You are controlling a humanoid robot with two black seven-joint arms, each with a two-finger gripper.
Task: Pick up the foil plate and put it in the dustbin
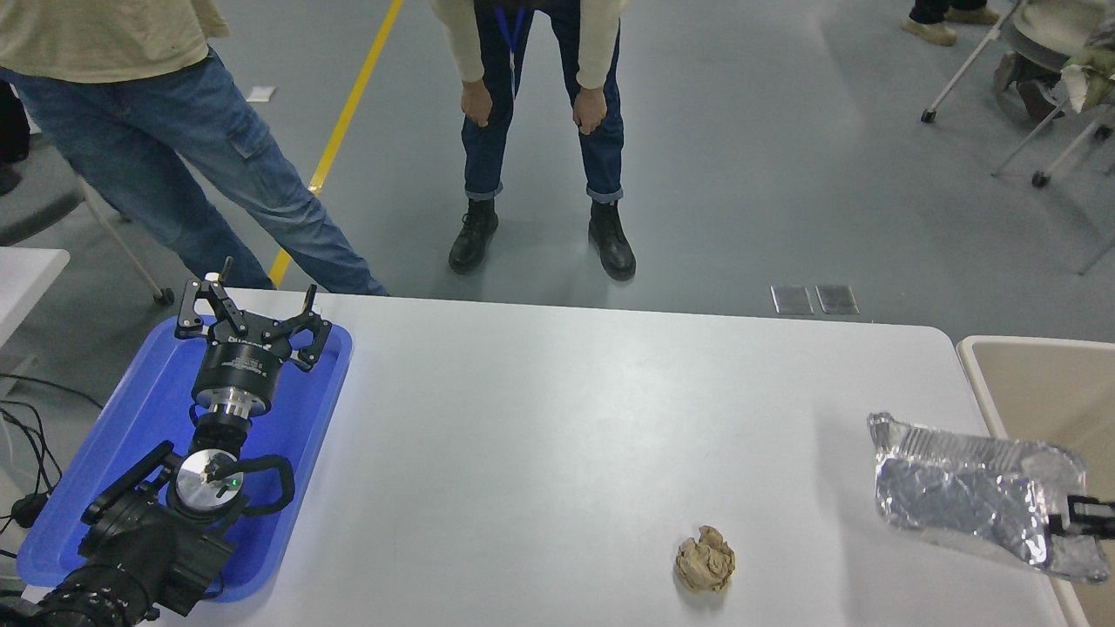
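Observation:
The foil plate point(967, 492) is shiny crinkled silver and hangs above the table's right edge, partly over the dustbin's rim. My right gripper point(1064, 515) comes in from the right edge and is shut on the plate's right end; only its tip shows. The dustbin point(1037, 383) is a beige bin with a pale rim, standing beside the table at the right. My left gripper point(248, 318) is open and parked over the blue tray at the lower left.
A small brown crumpled paper ball point(705, 560) lies on the white table point(557, 418) near the front. The flat blue tray point(144, 427) sits at the left. Two people stand at the far side.

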